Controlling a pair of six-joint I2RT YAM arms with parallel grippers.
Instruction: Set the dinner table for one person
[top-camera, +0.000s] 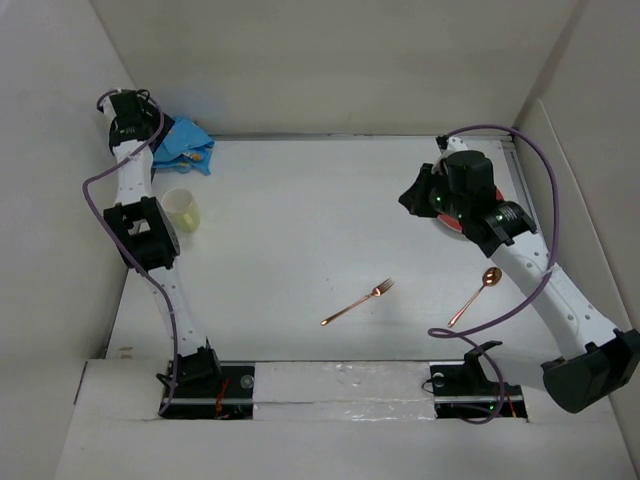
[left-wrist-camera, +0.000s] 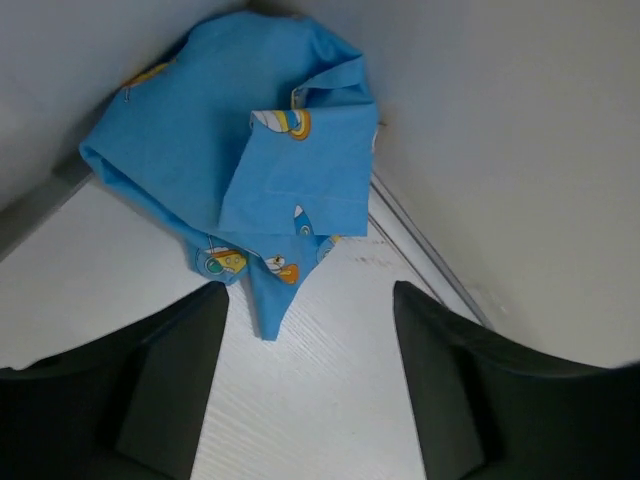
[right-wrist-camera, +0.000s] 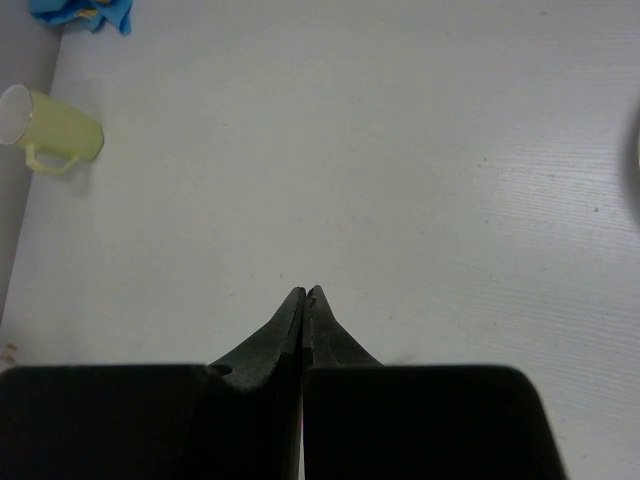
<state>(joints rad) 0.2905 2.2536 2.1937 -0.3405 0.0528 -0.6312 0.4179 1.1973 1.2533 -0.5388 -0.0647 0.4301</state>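
Left wrist shows my left pincer (left-wrist-camera: 308, 296) spread, facing a cloth (left-wrist-camera: 200, 130) that looks limp and light; I'd pinch its fold.

The wide middle of the big flat white tabletop (top-camera: 300, 210) is bare, so a hand can pass freely there. A crumpled blue cloth with cartoon prints (left-wrist-camera: 250, 150) fills the far left corner, tight against the plain white walls (left-wrist-camera: 500, 120). The left hand (left-wrist-camera: 308, 310) hangs just in front of it with its fingers spread wide and bare tabletop between them. A pale yellow mug (top-camera: 183, 210) sits near the left edge, close beside the left arm (top-camera: 140, 225). Nearer the front lie a thin copper fork (top-camera: 357, 302) and a thin copper spoon (top-camera: 475, 297), well apart, with room between them. The right hand (right-wrist-camera: 303, 296), fingers pressed together, has open tabletop ahead.
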